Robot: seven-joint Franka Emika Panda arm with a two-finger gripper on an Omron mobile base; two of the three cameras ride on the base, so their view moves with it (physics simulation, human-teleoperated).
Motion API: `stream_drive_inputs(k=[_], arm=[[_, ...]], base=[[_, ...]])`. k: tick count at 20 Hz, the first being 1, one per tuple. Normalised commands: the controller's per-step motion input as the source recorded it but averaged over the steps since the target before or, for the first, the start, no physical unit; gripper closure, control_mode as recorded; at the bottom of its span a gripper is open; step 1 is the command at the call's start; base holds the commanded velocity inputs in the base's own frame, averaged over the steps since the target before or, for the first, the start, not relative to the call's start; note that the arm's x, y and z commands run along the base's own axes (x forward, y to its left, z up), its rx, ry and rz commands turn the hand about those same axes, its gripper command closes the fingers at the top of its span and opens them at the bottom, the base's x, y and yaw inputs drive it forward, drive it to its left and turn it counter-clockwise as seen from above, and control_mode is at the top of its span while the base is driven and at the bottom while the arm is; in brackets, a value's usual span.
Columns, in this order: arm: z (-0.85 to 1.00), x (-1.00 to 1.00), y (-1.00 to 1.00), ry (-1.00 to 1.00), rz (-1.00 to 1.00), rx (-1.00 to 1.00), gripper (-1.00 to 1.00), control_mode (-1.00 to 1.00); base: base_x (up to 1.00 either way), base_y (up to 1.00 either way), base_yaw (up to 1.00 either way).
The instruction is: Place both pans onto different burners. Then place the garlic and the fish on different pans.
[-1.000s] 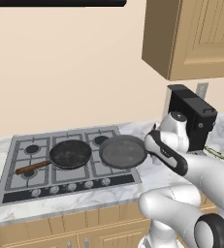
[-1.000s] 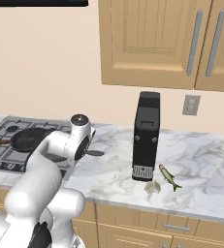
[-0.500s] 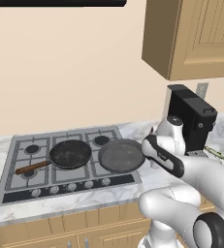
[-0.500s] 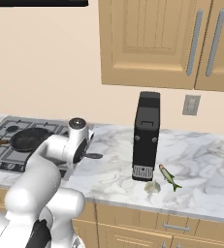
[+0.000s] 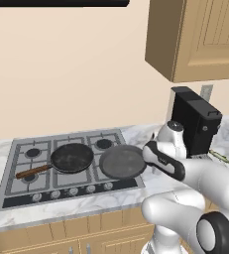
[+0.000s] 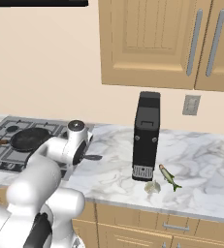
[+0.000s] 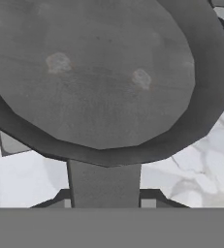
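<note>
Gripping the grey pan (image 7: 99, 77) by its short handle, the end effector (image 7: 104, 201) is pinched on it, fingertips mostly cut off at frame bottom. Arm bent low over worktop (image 6: 113, 160), pan at cooktop's (image 5: 17, 149) right edge; black pan (image 5: 72, 157) on middle burner. Fish (image 6: 168, 176) & garlic (image 6: 152, 187) lie by black appliance (image 6: 146, 135); no legible writing.

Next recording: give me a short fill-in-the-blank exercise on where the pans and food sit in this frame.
1. The black pan has a long ____ wooden handle.
2. The grey pan is held by its handle in the ____.
3. The fish and garlic lie on the marble ____, beside the black appliance.

Missing words: brown; gripper; counter
</note>
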Motion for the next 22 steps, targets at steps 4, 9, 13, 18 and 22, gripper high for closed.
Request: stream_drive_inputs(k=[4, 9, 13, 18, 22], arm=[[-0.27, 0.0, 0.07, -0.02, 0.0, -0.01, 1.0, -1.0], [-0.3, 0.0, 0.08, -0.02, 0.0, -0.01, 1.0, -1.0], [-0.3, 0.0, 0.08, -0.02, 0.0, -0.02, 1.0, -1.0], [-0.29, 0.02, 0.08, -0.04, 0.0, -0.02, 1.0, -1.0], [-0.26, 0.04, 0.07, -0.06, -0.02, -0.02, 1.0, -1.0]], base=[[0.0, 0.0, 0.0], [0.0, 0.0, 0.0], [0.0, 0.0, 0.0], [0.0, 0.0, 0.0], [0.0, 0.0, 0.0]])
